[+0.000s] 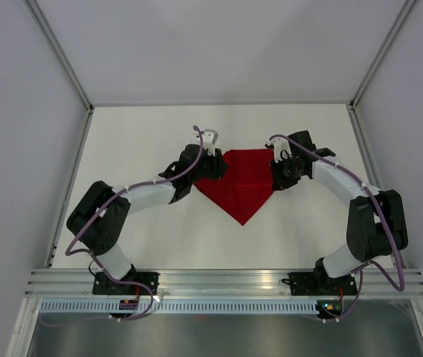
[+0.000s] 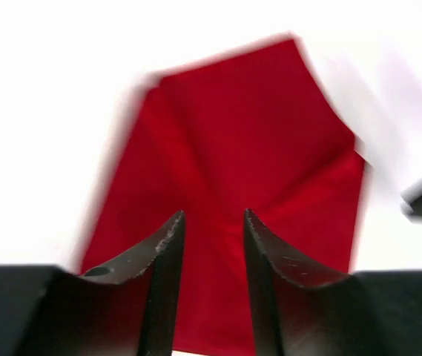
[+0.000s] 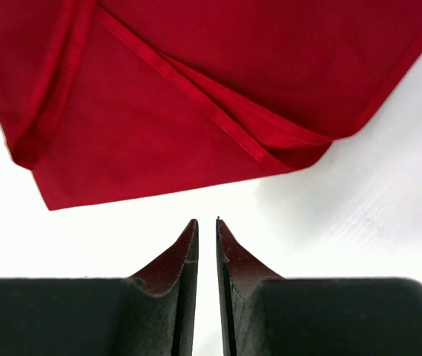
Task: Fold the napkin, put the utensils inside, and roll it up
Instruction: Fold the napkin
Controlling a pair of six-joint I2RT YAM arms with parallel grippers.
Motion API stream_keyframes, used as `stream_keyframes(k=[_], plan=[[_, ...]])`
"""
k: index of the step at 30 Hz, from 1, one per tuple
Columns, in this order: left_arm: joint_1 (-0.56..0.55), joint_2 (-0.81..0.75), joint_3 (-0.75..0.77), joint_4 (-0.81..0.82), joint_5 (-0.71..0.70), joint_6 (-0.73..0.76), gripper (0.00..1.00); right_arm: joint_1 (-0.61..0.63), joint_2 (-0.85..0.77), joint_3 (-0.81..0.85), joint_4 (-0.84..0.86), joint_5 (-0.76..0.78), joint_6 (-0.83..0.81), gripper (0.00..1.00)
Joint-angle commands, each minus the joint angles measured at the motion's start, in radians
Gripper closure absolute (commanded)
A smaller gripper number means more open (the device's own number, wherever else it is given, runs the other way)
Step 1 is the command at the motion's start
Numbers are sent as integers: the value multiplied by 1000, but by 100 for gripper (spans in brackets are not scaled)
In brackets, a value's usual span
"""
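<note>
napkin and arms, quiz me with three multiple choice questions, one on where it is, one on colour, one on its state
1. Where does the napkin lie?
a) between the left end effector and the right end effector
b) at the table's far left corner
c) on the arm bases

2. What colour is it?
a) blue
b) red
c) white

3. What state is it in?
a) rolled up
b) crumpled into a ball
c) folded flat with a pointed near end

Answers: 1a, the top view shows one end effector at each side of it; 2b, it is bright red in every view; 3c, the top view shows a straight far edge and a near point, and the right wrist view shows overlapping layers.
</note>
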Motion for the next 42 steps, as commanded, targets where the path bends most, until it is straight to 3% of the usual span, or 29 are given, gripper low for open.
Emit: stream_keyframes(k=[1, 6, 16, 42], plan=[[81, 8, 84, -218, -248, -69, 59, -7, 36, 0, -11, 81, 2, 80], [155, 106, 198, -386, -262, -106, 66, -10, 110, 22, -5, 89, 14, 81], [183, 274, 291, -450, -241, -127, 72, -9, 226, 74, 15, 130, 36, 81], [141, 94, -136, -198, -196, -324, 76, -9, 605, 536, 13, 123, 23, 80]])
